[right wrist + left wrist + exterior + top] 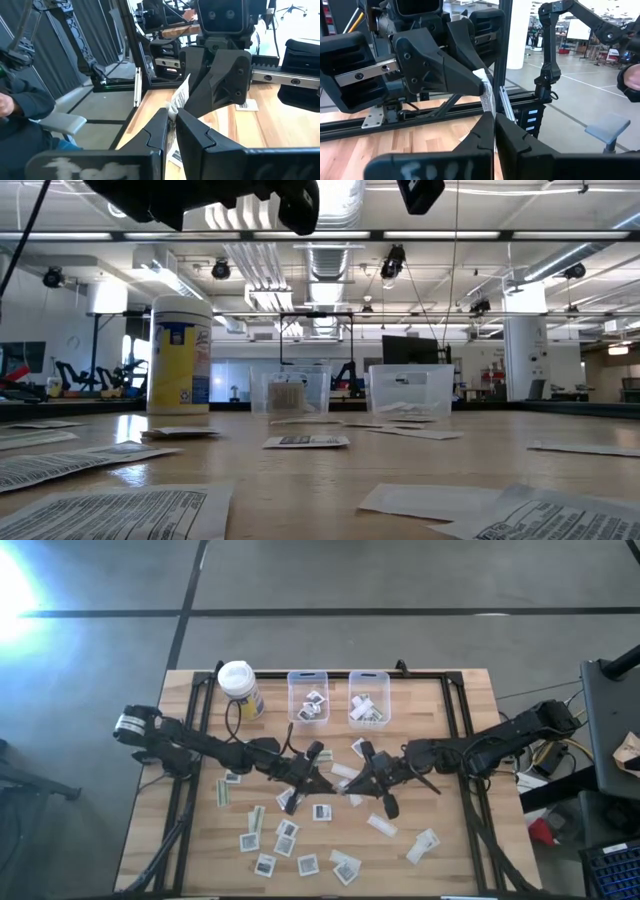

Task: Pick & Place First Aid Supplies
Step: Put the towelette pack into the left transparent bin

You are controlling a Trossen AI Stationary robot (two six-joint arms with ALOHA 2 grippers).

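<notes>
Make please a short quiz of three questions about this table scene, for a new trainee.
1. True or false: both grippers, the left gripper and the right gripper, are shut on one white packet above the table.
2. Which bin holds packets? A) only the left bin B) only the right bin C) both
3. Fill in: the yellow container has a ____ lid.

Key: 1 true; 2 C; 3 white.
</notes>
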